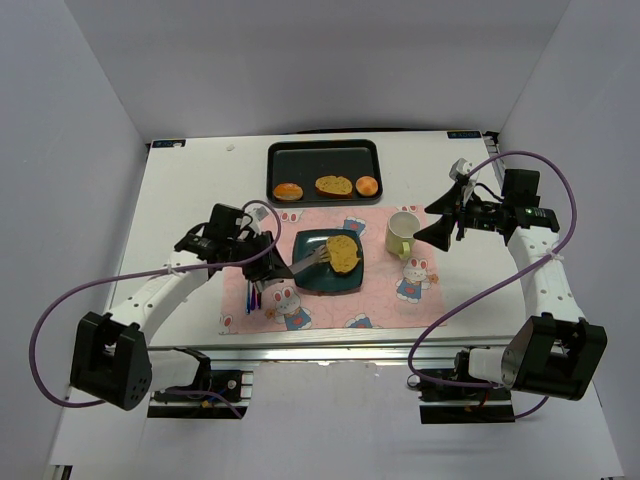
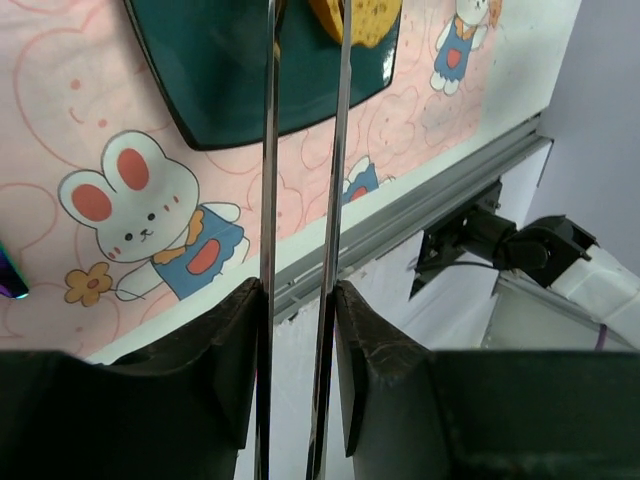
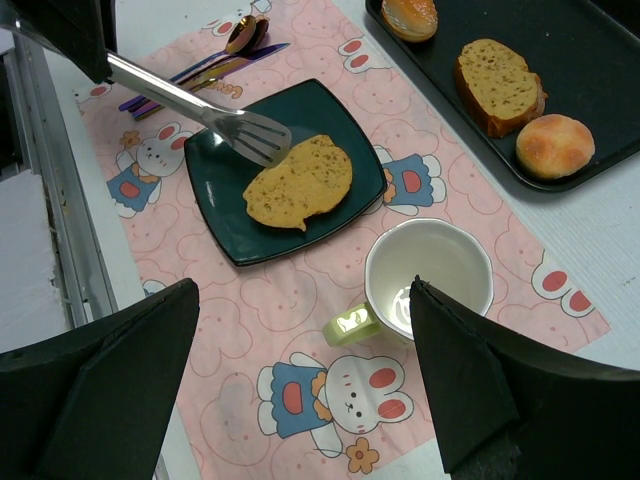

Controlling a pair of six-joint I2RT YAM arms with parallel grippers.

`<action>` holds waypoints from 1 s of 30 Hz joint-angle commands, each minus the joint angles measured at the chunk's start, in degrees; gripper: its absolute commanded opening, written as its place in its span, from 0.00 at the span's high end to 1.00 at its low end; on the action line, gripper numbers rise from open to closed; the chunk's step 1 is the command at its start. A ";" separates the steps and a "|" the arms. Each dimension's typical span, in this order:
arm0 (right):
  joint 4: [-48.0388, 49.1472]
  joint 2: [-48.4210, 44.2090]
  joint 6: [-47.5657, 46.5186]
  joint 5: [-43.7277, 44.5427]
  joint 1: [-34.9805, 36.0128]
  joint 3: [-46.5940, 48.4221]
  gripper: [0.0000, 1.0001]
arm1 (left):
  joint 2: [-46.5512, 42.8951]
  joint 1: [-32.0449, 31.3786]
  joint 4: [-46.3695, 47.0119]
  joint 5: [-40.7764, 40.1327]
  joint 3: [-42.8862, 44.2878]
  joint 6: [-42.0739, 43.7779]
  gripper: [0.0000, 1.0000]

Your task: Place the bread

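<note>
- Left of the dark green plate (image 1: 310, 285), the left gripper (image 2: 300, 300) clamps the metal tongs (image 1: 305, 262) by their two arms, which sit pinched between its fingers with a narrow gap between them.
- The tongs reach rightward over the plate's left edge. Their slotted tip meets the left edge of the toasted bread slice (image 3: 298, 182); whether a blade is underneath is unclear.
- That slice lies flat on the plate, right of centre. It is likely light, stiff at the crust and crumbly, so it is best taken at the crust edge with a gentle squeeze.
- Behind the plate, a second slice (image 1: 333, 186) lies on the black tray (image 1: 280, 160).
- Just right of the plate stands an empty mug (image 1: 402, 233). Beyond it, the right gripper (image 1: 435, 224) is spread wide and holds nothing.
</note>
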 commanded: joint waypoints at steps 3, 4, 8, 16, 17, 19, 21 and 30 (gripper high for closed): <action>-0.40 -0.18 -1.08 -1.17 -0.22 1.31 0.10 | -1.66 -0.23 -1.86 -5.41 6.56 1.59 0.58; -0.49 -0.26 -1.34 -1.17 -0.22 1.22 0.11 | -1.48 -0.14 -1.60 -5.94 8.40 1.50 0.59; -0.75 -0.26 -1.70 -1.08 -0.22 1.13 0.11 | 0.54 -0.06 0.25 -7.17 12.27 0.27 0.62; -0.14 -0.26 -1.52 -2.04 -0.22 0.52 0.11 | 9.41 1.00 7.54 -12.97 17.99 -7.02 0.61; -0.14 -0.18 -1.52 -2.22 -0.22 0.60 0.11 | 12.38 1.00 9.72 -13.84 20.00 -8.68 0.60; -0.05 -0.26 -1.52 -2.22 -0.22 0.52 0.11 | 15.38 1.09 11.75 -14.47 22.38 -10.18 0.60; -0.05 -0.35 -1.61 -2.22 -0.22 0.52 0.11 | 19.43 1.26 12.73 -15.34 25.80 -12.20 0.59; 1.18 -0.88 -1.26 -2.93 -0.22 -1.06 0.11 | 29.10 2.05 13.18 -17.54 34.16 -15.82 0.58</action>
